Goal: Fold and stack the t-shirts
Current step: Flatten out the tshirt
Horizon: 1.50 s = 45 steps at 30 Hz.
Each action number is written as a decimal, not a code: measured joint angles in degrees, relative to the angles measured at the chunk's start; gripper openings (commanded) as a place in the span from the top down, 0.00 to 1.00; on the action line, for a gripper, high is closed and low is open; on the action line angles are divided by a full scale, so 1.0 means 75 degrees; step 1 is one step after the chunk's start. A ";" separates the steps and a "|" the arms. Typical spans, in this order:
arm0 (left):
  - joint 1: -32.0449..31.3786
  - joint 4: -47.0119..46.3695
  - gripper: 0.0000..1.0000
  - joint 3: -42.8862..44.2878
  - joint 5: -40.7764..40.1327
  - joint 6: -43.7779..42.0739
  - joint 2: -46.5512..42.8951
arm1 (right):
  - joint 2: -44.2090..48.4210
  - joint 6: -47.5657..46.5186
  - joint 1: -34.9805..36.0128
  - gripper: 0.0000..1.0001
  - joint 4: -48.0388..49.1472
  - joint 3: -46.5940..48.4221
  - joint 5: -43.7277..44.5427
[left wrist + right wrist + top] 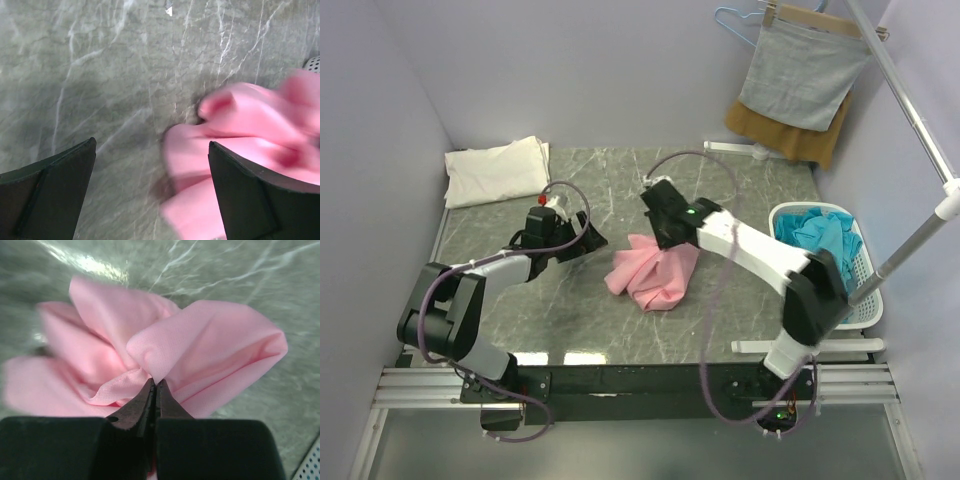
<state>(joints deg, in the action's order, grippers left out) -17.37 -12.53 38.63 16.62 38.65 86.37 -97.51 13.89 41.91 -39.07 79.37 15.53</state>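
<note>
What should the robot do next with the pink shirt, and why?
Probably lift it a little more. The right gripper is shut on a fold of the pink shirt, which hangs bunched from it; raising it further should let the cloth hang open for the open left gripper beside it.

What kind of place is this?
Probably a robot lab's laundry corner: a pink t-shirt held over the table, a basket of teal shirts, grey cloth on a hanger.
</note>
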 measured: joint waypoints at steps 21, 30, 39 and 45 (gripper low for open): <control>-0.1859 -0.1463 0.01 0.1445 0.1705 0.0498 0.2538 | 0.3491 0.0632 0.0000 1.00 0.0009 -0.2189 -0.0399; -0.2186 -0.3314 0.99 0.1513 0.2850 0.1486 0.3319 | 0.3526 0.0627 0.0000 1.00 0.0067 -0.1909 -0.0513; -0.2136 -0.3564 0.99 0.1527 0.3314 0.1649 0.3235 | 0.3518 0.0519 0.0000 1.00 0.0379 -0.1422 -0.0892; -0.1317 -0.1387 0.99 0.1658 0.2760 0.0609 0.1259 | 0.3541 0.0297 0.0000 1.00 0.0860 -0.1125 -0.1037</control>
<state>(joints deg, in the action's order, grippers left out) -27.24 -22.94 51.07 37.32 43.22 95.81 -70.96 16.12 41.91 -32.62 70.94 7.75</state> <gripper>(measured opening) 0.017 0.012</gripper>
